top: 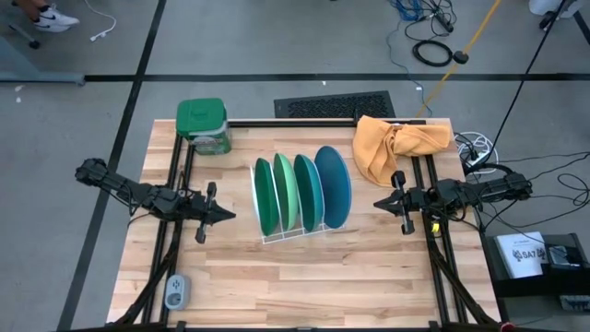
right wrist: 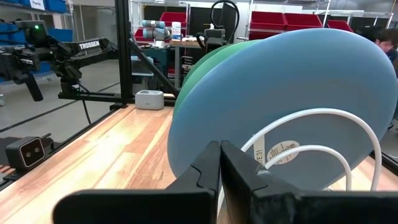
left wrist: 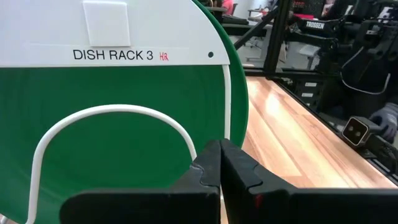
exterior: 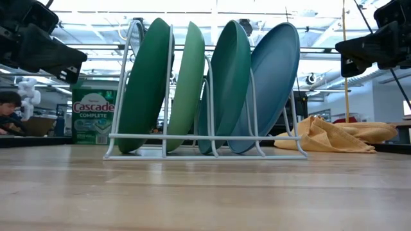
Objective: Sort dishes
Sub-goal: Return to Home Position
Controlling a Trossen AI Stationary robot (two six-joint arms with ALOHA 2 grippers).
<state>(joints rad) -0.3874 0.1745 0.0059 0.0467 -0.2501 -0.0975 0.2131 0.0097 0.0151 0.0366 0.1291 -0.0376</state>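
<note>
Between left hand and right hand, seemingly closed, plates fill rack.

left wrist: dark green plate cropped | right wrist: blue plate cropped

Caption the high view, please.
Dark green plate, mint plate, teal plate and blue plate stand in the white rack, flanked by shut left gripper and right gripper.

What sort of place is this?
Probably a robotics lab: the left arm and right arm flank a wire rack on a wooden table, red bins sit behind, cables lie on the floor.
</note>
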